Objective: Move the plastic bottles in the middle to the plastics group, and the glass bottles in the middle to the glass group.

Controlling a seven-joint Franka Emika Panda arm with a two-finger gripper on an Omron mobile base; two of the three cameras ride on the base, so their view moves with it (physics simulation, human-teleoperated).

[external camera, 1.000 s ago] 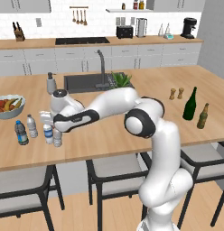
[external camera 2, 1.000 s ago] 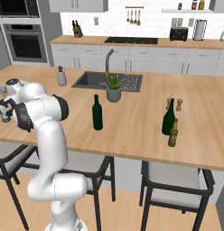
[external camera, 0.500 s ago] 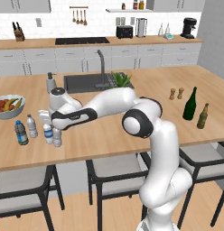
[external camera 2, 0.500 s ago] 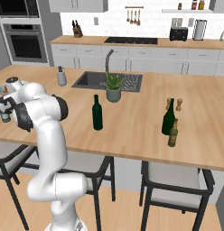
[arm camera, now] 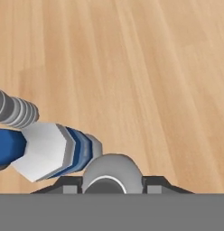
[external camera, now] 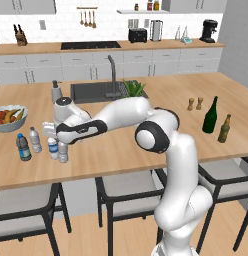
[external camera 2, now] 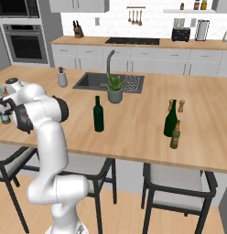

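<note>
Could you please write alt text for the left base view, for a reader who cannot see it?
A white robot arm reaches left across a wooden kitchen island, its hand just above two small clear plastic bottles. Two more small bottles and a fruit bowl sit further left; a green wine bottle, an amber beer bottle and two wooden shakers stand far right.

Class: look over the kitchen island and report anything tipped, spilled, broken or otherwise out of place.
Nothing is tipped, spilled or broken. The dark green wine bottle stands alone mid-island, apart from the glass group. The tool is shut on the plain clear bottle, upright beside the plastics group.
</note>
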